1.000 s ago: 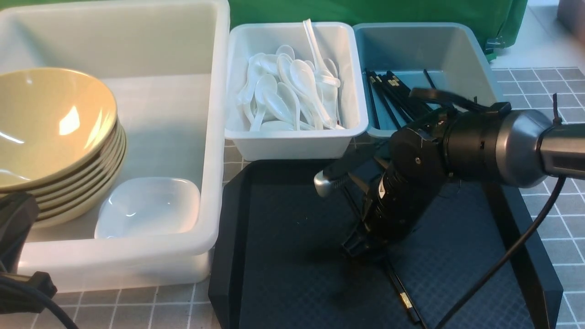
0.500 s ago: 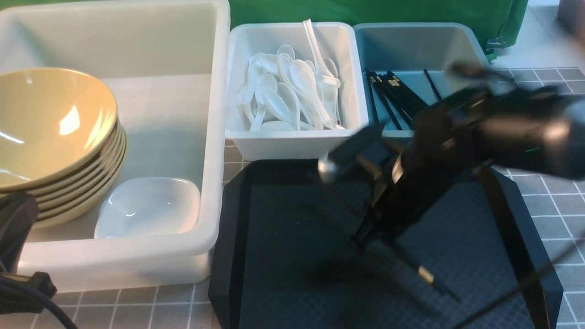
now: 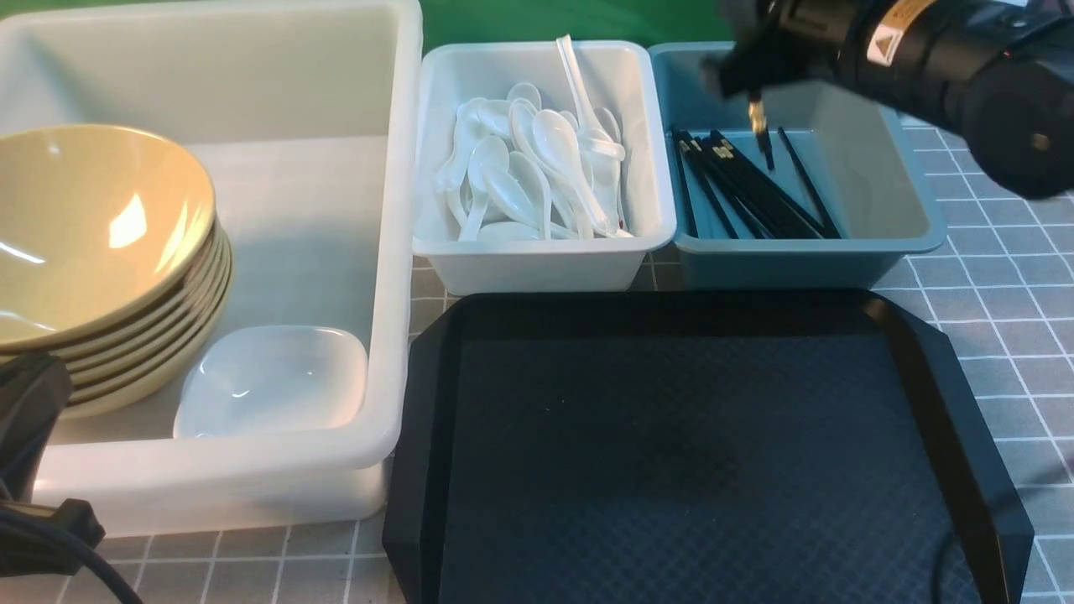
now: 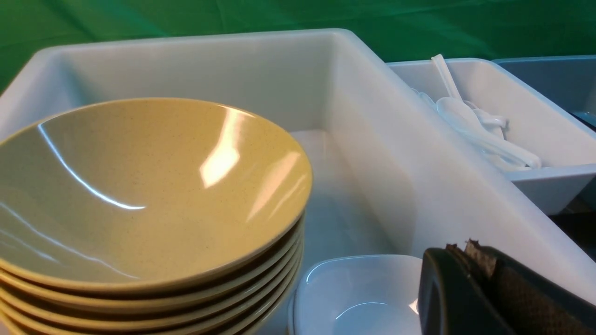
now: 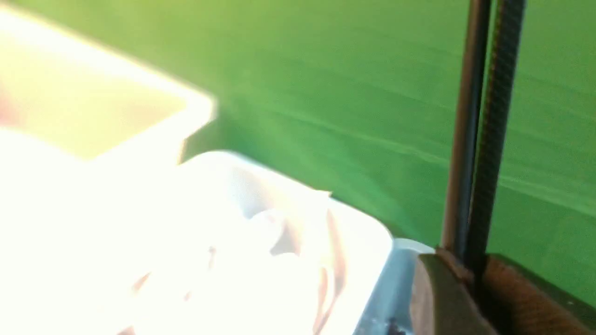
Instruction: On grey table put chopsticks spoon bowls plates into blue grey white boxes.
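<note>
My right gripper [image 3: 745, 77] is shut on black chopsticks [image 3: 762, 134] and holds them above the blue box [image 3: 894, 180]; their gold-banded end hangs down over several black chopsticks [image 3: 747, 193] lying inside. In the right wrist view the held chopsticks [image 5: 479, 116] stand clamped between the shut jaws of the gripper [image 5: 470, 272]. The small white box [image 3: 537, 264] holds several white spoons [image 3: 537, 164]. The large white box [image 3: 396, 252] holds a stack of tan bowls [image 3: 92, 235] and a white square plate [image 3: 277, 377]. My left gripper [image 4: 465, 253] is shut and empty by the large box's near end.
A black tray [image 3: 671, 470] lies in front of the two small boxes with nothing on it. Grey tiled table [image 3: 1007, 268] shows to the right. A green cloth [image 3: 587, 17] hangs behind the boxes. Part of my left arm [image 3: 33, 470] sits at the lower left.
My right gripper has lifted the chopsticks off the black tray and carried them up and back to above the blue box. The left arm has not moved.
</note>
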Available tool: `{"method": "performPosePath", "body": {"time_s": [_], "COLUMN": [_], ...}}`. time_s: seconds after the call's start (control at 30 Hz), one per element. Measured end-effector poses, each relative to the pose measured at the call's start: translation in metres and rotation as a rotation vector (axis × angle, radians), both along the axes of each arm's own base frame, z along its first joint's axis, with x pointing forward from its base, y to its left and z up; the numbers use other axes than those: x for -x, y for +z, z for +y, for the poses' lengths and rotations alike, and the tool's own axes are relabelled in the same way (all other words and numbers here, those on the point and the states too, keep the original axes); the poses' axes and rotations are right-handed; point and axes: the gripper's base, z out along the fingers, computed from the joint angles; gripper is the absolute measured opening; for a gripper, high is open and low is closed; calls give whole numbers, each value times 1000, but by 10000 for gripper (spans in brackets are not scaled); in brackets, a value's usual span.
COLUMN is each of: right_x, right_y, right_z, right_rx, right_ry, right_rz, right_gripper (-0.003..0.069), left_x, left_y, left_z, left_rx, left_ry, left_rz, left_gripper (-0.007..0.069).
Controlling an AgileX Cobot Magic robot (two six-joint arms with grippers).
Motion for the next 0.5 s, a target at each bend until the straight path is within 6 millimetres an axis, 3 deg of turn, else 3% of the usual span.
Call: {"method": "performPosePath", "body": {"time_s": [0.1,0.17,0.27,0.37,0.4,0.47,0.5], "right_x": [-21,-24,-14,22,22,68,83], "right_y": [-15,-16,5,52,50,95,103], "right_z": [-10,-15,-22,-35,-36,-49,-53], "right_rx": [-13,4,48,113,126,123,119], "right_ry": [-56,-94,-124,-140,-139,-132,-128], "right_rz": [83,171,235,232,241,113,74], "right_gripper": [248,336,377,323,315,198,159], "left_x": [0,0,0,0,0,0,0], "left_y": [0,0,0,0,0,0,0], "left_z": [0,0,0,0,0,0,0], "left_rx": [0,0,0,1,1,1,1], "left_ry": [0,0,0,0,0,-1,-1], "left_rz": [0,0,0,1,1,2,2], "left_gripper": [-11,-11,-11,-11,-11,-11,-11]}}
